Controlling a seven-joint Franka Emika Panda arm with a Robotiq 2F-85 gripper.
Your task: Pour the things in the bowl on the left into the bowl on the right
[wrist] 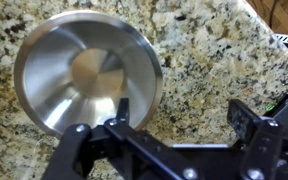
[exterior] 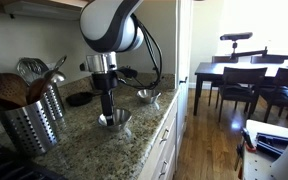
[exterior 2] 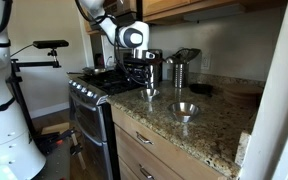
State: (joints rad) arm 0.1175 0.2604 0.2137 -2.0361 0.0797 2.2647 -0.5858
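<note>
Two steel bowls stand on the granite counter. In the wrist view one bowl [wrist: 84,75] fills the upper left, and I see nothing inside it. My gripper [wrist: 184,112] is open; its left finger is at this bowl's right rim and its right finger is over bare counter. In both exterior views the gripper [exterior: 110,110] [exterior 2: 147,84] hangs straight down just above this bowl [exterior: 115,120] [exterior 2: 149,94]. The second bowl [exterior: 147,96] [exterior 2: 184,110] stands apart from it on the counter. I cannot see its contents.
A perforated metal utensil holder [exterior: 29,122] [exterior 2: 182,70] with wooden spoons stands on the counter [wrist: 214,50]. A dark round item [exterior: 79,99] lies near the wall. A stove [exterior 2: 94,85] adjoins the counter. A dining table [exterior: 244,75] with chairs is beyond.
</note>
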